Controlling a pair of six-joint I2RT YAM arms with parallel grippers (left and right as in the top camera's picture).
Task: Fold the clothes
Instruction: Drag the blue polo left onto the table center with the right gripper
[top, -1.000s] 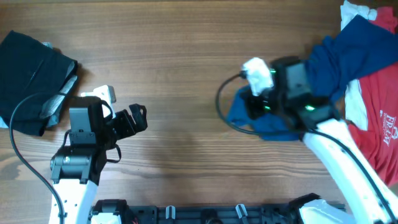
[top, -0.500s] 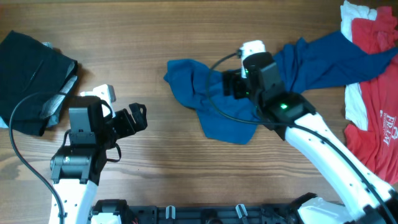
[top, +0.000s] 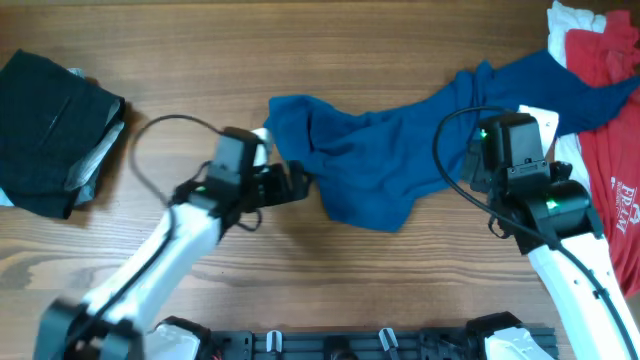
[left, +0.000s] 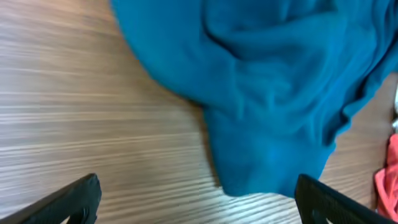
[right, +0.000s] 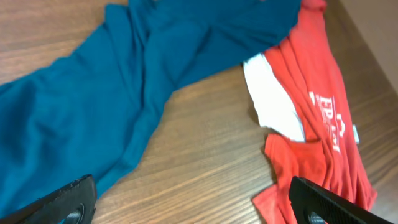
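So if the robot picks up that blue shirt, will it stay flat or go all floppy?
Probably floppy: the blue shirt lies in soft wrinkles, so it would likely droop from wherever it's pinched. It looks thin, so a push would probably bunch it up rather than slide it whole across the wooden table.

The overhead camera looks straight down from well above the blue shirt (top: 380, 165). The left wrist camera views that shirt's left part closely; the right wrist camera, its right end.
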